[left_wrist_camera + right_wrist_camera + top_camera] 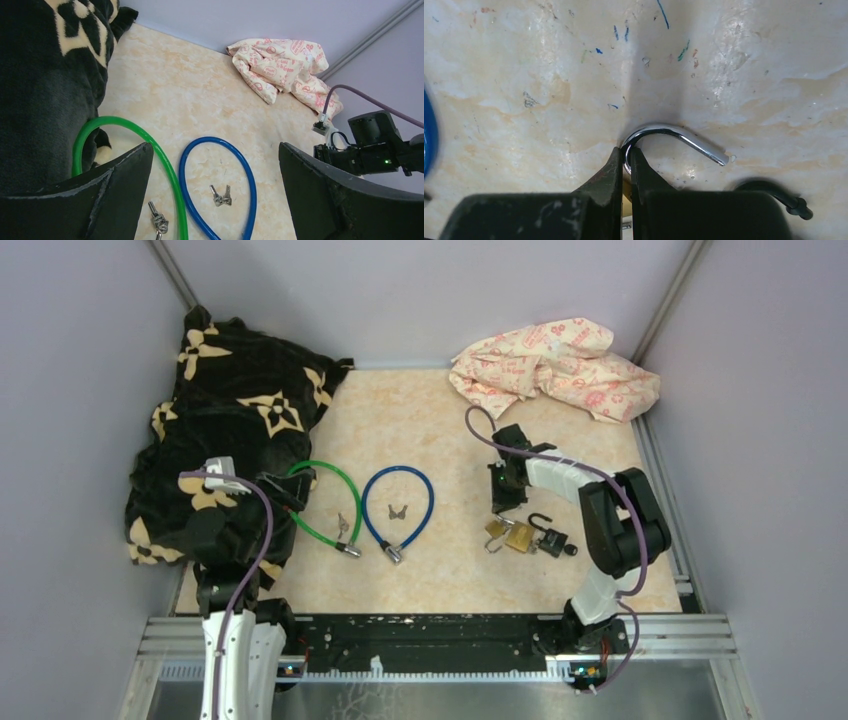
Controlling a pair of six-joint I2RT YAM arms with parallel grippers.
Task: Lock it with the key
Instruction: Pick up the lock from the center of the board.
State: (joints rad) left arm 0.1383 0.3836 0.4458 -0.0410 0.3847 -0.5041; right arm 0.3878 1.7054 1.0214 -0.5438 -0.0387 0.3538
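My right gripper (625, 151) is shut on the chrome shackle (674, 133) of a brass padlock (514, 535), whose shackle stands open with its free end to the right. The padlock's body is hidden under the fingers in the right wrist view. A black padlock (552, 539) with an open shackle lies just beside it. A pair of keys (220, 196) lies inside the blue cable lock's loop (250, 175), and another key bunch (158, 220) lies by the green cable lock (165, 165). My left gripper (215, 150) is open to the left of them, holding nothing.
A black blanket with tan flowers (230, 410) is heaped at the left, reaching under the left arm. A crumpled cream cloth with red print (555, 365) lies at the back right. Grey walls enclose the beige table (420, 420).
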